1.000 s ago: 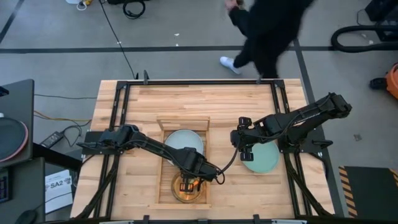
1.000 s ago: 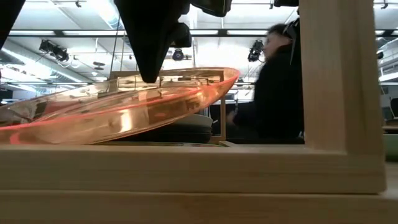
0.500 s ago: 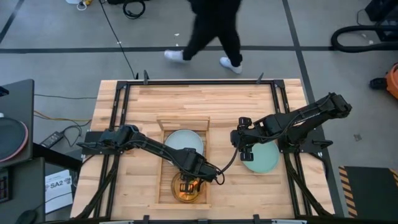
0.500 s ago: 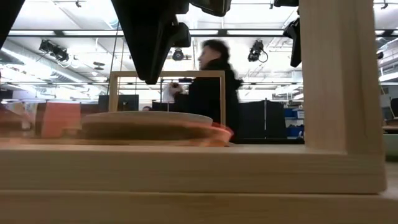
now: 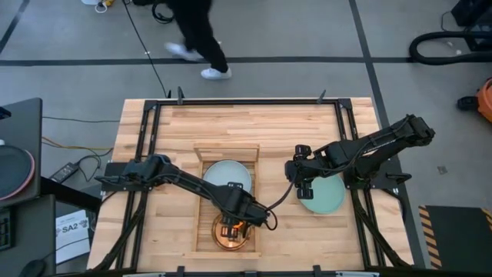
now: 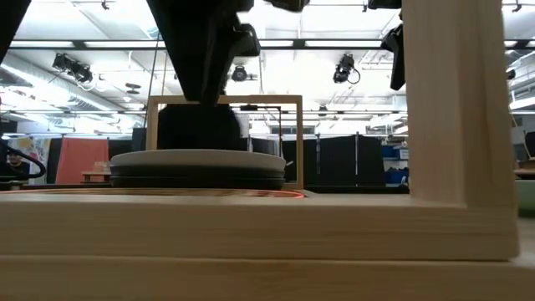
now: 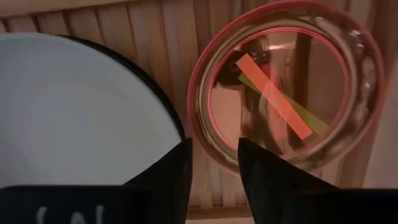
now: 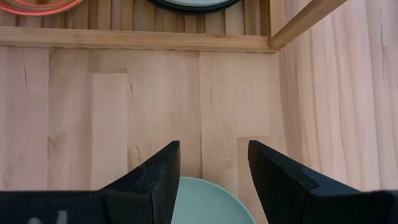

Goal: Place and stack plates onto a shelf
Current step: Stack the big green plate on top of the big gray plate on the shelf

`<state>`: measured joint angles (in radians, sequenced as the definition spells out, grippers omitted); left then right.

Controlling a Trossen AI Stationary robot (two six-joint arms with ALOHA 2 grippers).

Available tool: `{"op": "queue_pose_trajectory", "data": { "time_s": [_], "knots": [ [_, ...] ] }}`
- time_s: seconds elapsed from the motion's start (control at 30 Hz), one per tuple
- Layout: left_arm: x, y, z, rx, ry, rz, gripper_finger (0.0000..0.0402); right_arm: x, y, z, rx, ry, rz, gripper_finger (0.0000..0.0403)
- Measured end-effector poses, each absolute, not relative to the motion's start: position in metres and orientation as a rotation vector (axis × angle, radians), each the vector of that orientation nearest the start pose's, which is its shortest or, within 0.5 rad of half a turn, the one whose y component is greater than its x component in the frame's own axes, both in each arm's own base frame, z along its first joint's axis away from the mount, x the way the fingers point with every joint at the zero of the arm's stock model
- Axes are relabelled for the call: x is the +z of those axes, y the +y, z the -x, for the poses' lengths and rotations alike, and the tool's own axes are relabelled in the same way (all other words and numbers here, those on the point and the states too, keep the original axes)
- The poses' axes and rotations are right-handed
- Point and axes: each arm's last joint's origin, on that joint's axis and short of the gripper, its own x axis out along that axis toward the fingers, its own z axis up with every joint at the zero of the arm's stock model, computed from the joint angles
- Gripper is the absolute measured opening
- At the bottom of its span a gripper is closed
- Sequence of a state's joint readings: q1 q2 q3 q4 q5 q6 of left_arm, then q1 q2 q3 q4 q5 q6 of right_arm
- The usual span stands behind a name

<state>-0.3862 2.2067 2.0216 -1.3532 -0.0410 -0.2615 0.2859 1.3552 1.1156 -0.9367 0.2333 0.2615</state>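
Note:
The small translucent orange plate (image 5: 231,235) (image 7: 286,93) lies flat on the slats at the near end of the shelf (image 5: 201,201). My left gripper (image 5: 229,228) (image 7: 214,146) hovers open just above its rim, touching nothing. At the shelf's far end a pale plate (image 5: 227,178) (image 7: 81,106) rests on a black plate (image 7: 169,109). To the right of the shelf a mint green plate (image 5: 327,197) (image 8: 208,202) lies on the tabletop. My right gripper (image 5: 301,185) (image 8: 213,149) stands open over its left edge.
The shelf's raised wooden rim (image 6: 251,226) runs around both stacks, and a wooden upright (image 6: 456,109) stands at its near right. Bare plank tabletop (image 5: 254,123) stretches beyond the shelf. A person (image 5: 196,31) walks on the floor past the far edge.
My left gripper has let go of the orange plate. A second ago the plate hung tilted below the fingers, its right side raised. It has dropped and now lies flat on the shelf's slats. The person beyond the table has walked toward the left.

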Motion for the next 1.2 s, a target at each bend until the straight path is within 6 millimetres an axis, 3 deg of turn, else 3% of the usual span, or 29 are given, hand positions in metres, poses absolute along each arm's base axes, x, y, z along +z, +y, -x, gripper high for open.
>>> {"op": "queue_pose_trajectory", "data": {
  "time_s": [0.2,0.4,0.83,1.0,1.2],
  "knots": [
    [0.260,-0.157,-0.390,-0.080,1.469,-0.131,0.0135,0.273,0.065,-0.244,-0.102,1.128,0.067,0.0195],
    [0.307,-0.152,-0.369,-0.039,1.325,-0.172,0.0135,0.273,0.065,-0.245,-0.106,1.123,0.060,0.0195],
    [0.399,-0.167,-0.283,0.109,0.962,-0.383,0.0135,0.273,0.065,-0.245,-0.132,1.119,0.017,0.0195],
    [0.415,-0.174,-0.253,0.170,0.871,-0.433,0.0135,0.273,0.065,-0.245,-0.139,1.118,0.006,0.0195],
    [0.419,-0.185,-0.229,0.237,0.814,-0.497,0.0135,0.273,0.065,-0.245,-0.111,1.120,0.049,0.0195]
  ]
}}
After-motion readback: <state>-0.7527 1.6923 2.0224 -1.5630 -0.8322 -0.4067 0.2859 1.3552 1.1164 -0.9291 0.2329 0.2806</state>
